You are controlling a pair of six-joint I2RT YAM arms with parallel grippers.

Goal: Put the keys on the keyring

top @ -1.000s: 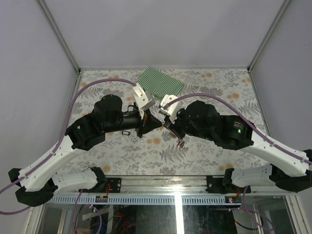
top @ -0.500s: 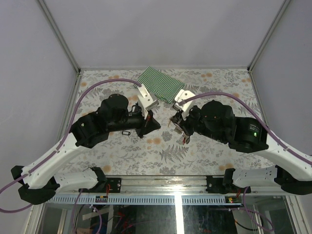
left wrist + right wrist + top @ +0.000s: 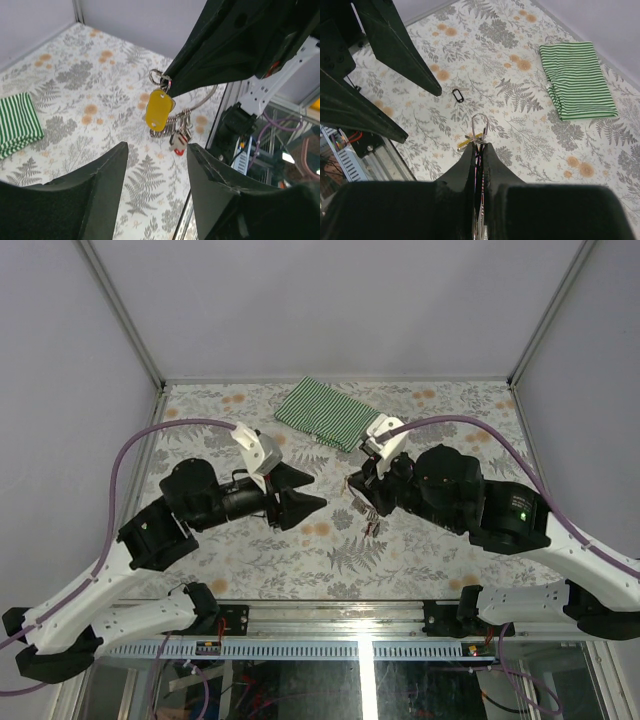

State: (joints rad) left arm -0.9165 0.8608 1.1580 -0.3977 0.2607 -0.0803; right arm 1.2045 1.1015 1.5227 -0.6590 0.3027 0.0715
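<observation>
My right gripper (image 3: 479,146) is shut on the keyring (image 3: 479,124), whose thin wire loop sticks out past the fingertips. In the left wrist view a key with a yellow tag (image 3: 159,109) hangs from the ring just under the right gripper (image 3: 169,89), with the small red tag (image 3: 179,146) dangling lower among more wire rings. A key with a black tag (image 3: 458,95) lies on the table. My left gripper (image 3: 320,490) is open and empty, a short way left of the right gripper (image 3: 358,495), facing it; its fingers (image 3: 400,50) show in the right wrist view.
A folded green-and-white striped cloth (image 3: 328,413) lies at the back of the floral tabletop (image 3: 450,410). The table's near metal rail (image 3: 360,615) runs under the arm bases. Grey walls close in the left, right and back.
The left gripper has opened with its fingertips staying about where they were. The right gripper has stayed shut on the keyring and shifted a little to the right.
</observation>
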